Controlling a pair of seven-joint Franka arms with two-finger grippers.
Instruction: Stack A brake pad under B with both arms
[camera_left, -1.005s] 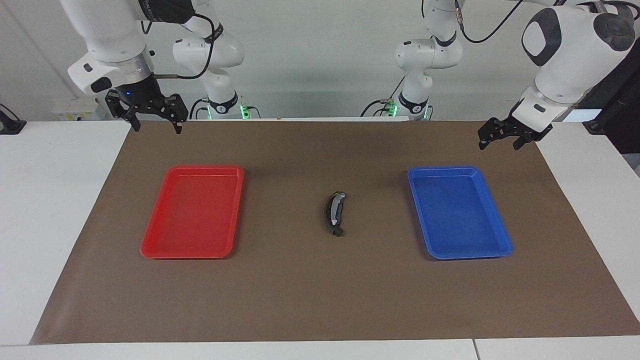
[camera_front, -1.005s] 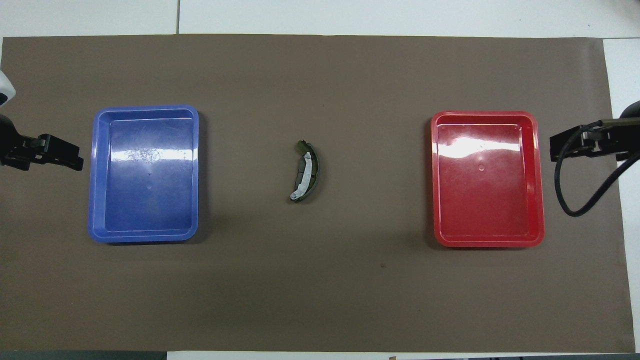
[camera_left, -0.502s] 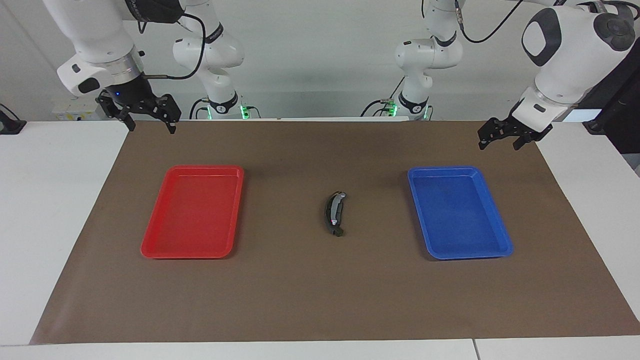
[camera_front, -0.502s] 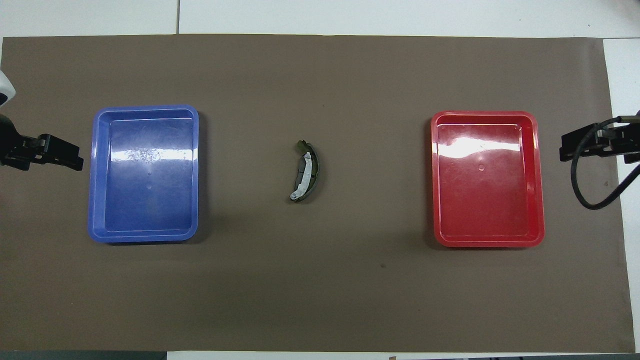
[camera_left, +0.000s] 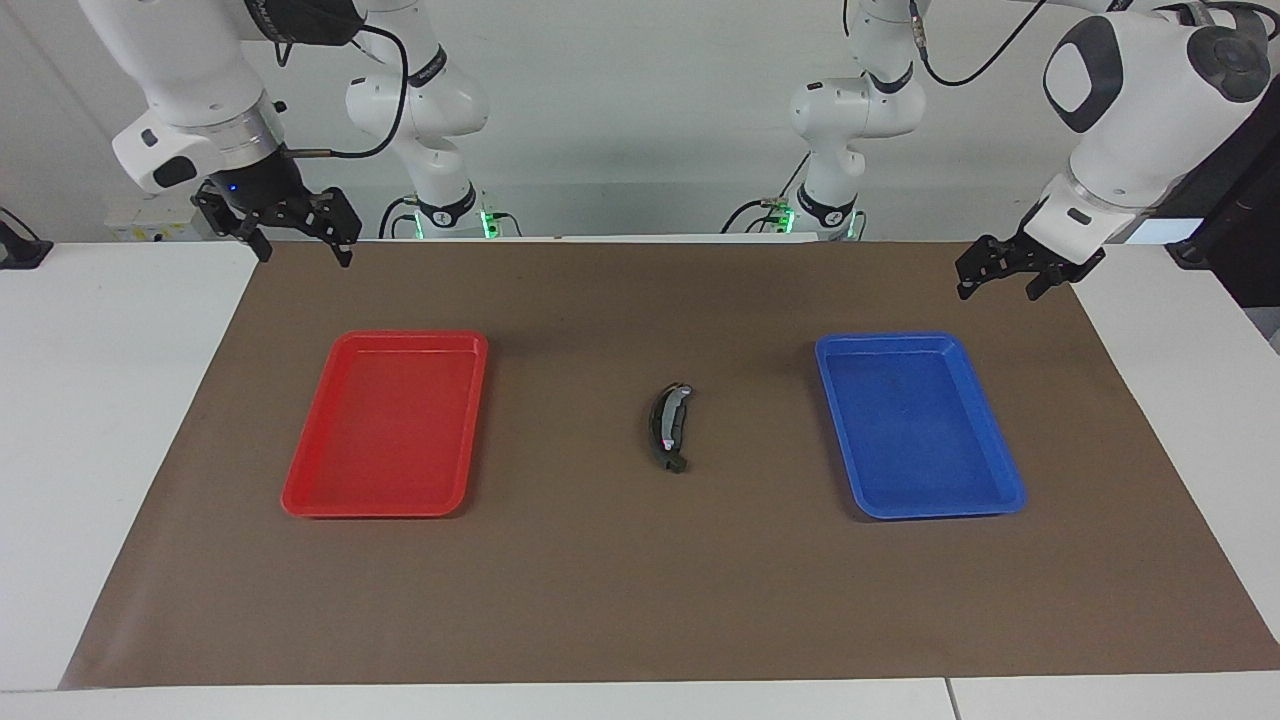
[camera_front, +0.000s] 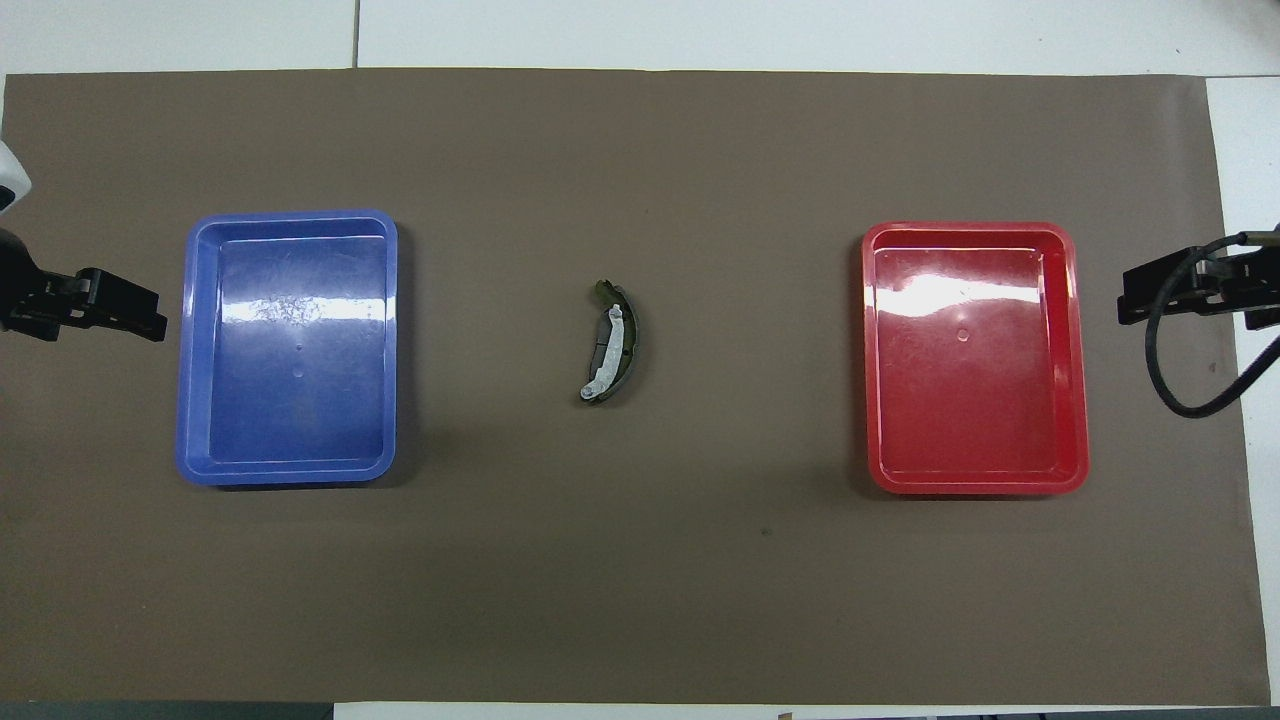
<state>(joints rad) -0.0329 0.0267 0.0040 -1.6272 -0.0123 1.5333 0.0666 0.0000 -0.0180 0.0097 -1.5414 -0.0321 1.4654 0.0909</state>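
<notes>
B (camera_left: 668, 425), the black crescent piece with a light grey strip and a small white spot, lies in the middle of the brown mat (camera_left: 640, 580), between the two trays. It also shows in the overhead view (camera_front: 626, 345). The A brake pad (camera_front: 598, 352) shows only as a short dark grey patch at B's inner curve, seemingly under it. My right gripper (camera_left: 297, 248) hangs open and empty over the mat's edge at the right arm's end. My left gripper (camera_left: 998, 288) hangs open and empty over the mat's edge at the left arm's end.
A red tray (camera_left: 300, 495) lies toward the right arm's end and a blue tray (camera_left: 1005, 495) toward the left arm's end; neither holds anything. Both show from overhead, red (camera_front: 1082, 350) and blue (camera_front: 184, 350). White table surrounds the mat.
My right gripper has shifted very slightly toward the right arm's end of the mat, then stopped. The left arm and the stacked pieces have not moved.
</notes>
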